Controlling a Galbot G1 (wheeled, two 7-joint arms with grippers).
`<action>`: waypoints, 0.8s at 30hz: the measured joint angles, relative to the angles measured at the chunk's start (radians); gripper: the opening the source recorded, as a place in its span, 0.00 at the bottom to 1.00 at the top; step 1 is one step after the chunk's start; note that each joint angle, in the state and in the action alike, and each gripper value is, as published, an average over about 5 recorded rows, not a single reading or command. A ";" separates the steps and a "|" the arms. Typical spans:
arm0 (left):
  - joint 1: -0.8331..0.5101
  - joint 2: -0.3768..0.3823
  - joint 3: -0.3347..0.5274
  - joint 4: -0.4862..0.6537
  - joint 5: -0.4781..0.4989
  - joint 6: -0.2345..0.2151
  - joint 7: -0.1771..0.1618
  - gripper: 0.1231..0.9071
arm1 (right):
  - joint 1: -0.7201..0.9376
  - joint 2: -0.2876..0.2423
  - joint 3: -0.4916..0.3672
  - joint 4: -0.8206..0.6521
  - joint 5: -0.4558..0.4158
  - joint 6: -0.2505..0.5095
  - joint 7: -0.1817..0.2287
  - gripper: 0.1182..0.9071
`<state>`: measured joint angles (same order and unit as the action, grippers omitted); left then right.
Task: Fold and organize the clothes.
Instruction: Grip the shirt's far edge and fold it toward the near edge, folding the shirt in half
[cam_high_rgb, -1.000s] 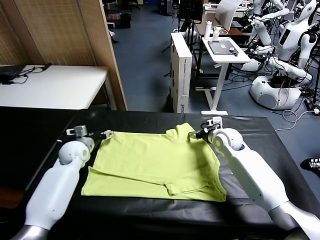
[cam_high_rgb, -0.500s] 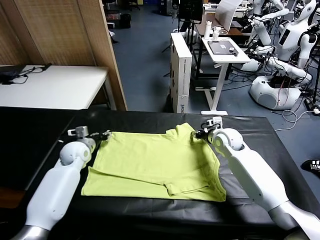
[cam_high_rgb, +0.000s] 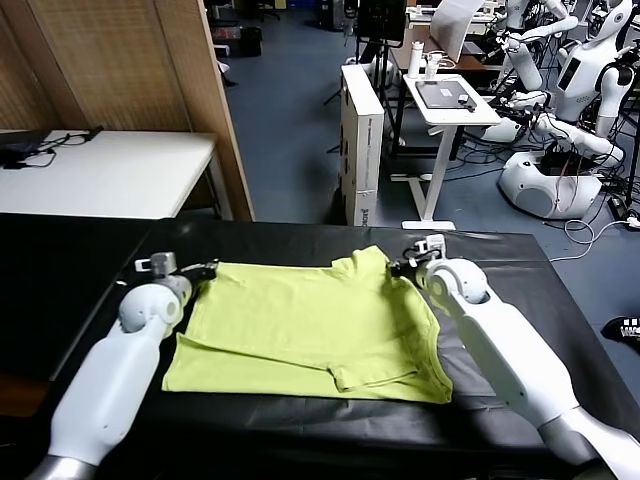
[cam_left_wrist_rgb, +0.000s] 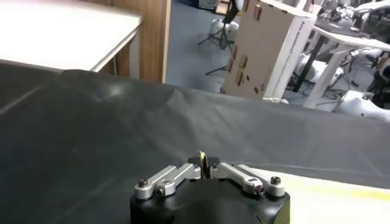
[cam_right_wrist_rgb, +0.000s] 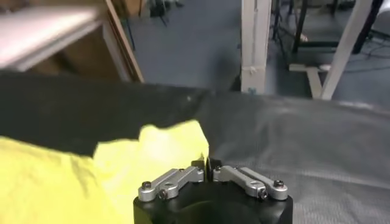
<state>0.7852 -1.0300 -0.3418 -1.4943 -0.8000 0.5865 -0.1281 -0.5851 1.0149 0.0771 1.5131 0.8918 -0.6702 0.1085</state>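
Observation:
The lime yellow-green T-shirt (cam_high_rgb: 310, 320) lies flat on the black table (cam_high_rgb: 520, 260), with one edge folded over near the front. My left gripper (cam_high_rgb: 207, 268) is at the shirt's far left corner. In the left wrist view it (cam_left_wrist_rgb: 205, 170) is shut, with a sliver of the green fabric (cam_left_wrist_rgb: 203, 158) between its tips. My right gripper (cam_high_rgb: 397, 267) is at the far right corner, which is raised a little. In the right wrist view it (cam_right_wrist_rgb: 207, 171) is shut at the edge of the shirt (cam_right_wrist_rgb: 146, 152).
A white table (cam_high_rgb: 110, 170) and a wooden panel (cam_high_rgb: 150, 80) stand behind on the left. A tall cardboard box (cam_high_rgb: 362, 140), a white stand table (cam_high_rgb: 450, 100) and other robots (cam_high_rgb: 560, 150) stand beyond the far edge.
My left gripper has moved up a little and my right gripper a little more, each closing at its corner.

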 joint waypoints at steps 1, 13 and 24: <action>0.011 0.005 -0.006 -0.019 -0.005 0.001 0.000 0.08 | -0.010 -0.006 0.009 0.017 0.005 -0.002 0.001 0.03; 0.229 0.089 -0.126 -0.280 -0.069 0.009 0.001 0.08 | -0.216 -0.121 0.139 0.264 0.043 -0.064 0.010 0.03; 0.466 0.098 -0.265 -0.488 -0.077 0.001 0.002 0.08 | -0.450 -0.245 0.254 0.438 0.043 -0.066 -0.012 0.03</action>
<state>1.2512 -0.9320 -0.6072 -1.9825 -0.8771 0.5875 -0.1261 -1.0356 0.7698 0.3308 1.9511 0.9351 -0.7364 0.0966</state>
